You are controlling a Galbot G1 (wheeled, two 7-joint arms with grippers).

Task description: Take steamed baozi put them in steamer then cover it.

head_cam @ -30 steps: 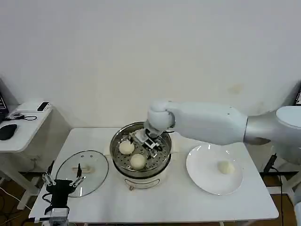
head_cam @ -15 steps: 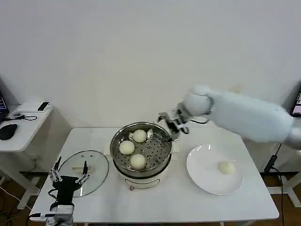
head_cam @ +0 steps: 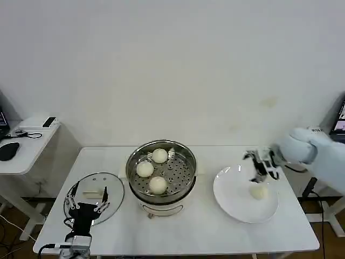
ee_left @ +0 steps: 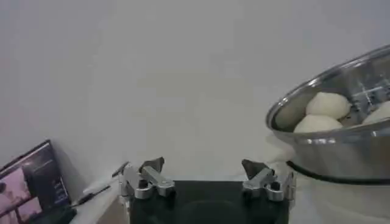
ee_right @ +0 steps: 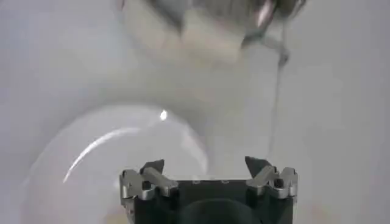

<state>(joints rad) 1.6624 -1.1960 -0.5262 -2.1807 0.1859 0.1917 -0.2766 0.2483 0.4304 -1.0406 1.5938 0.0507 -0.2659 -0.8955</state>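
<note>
Moving over the last baozi (head_cam: 259, 191) on the plate (head_cam: 232, 202), right gripper (head_cam: 261, 164) fingers apart

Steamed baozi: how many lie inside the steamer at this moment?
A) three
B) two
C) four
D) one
A: three steamed baozi sit on the perforated tray of the steamer, and the fourth is on the white plate, below the right gripper.

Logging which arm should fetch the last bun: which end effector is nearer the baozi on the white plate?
Right. The right end effector is moving, open, well above the baozi on the plate. The left end effector sits across the table over the glass lid, beyond the steamer.
</note>
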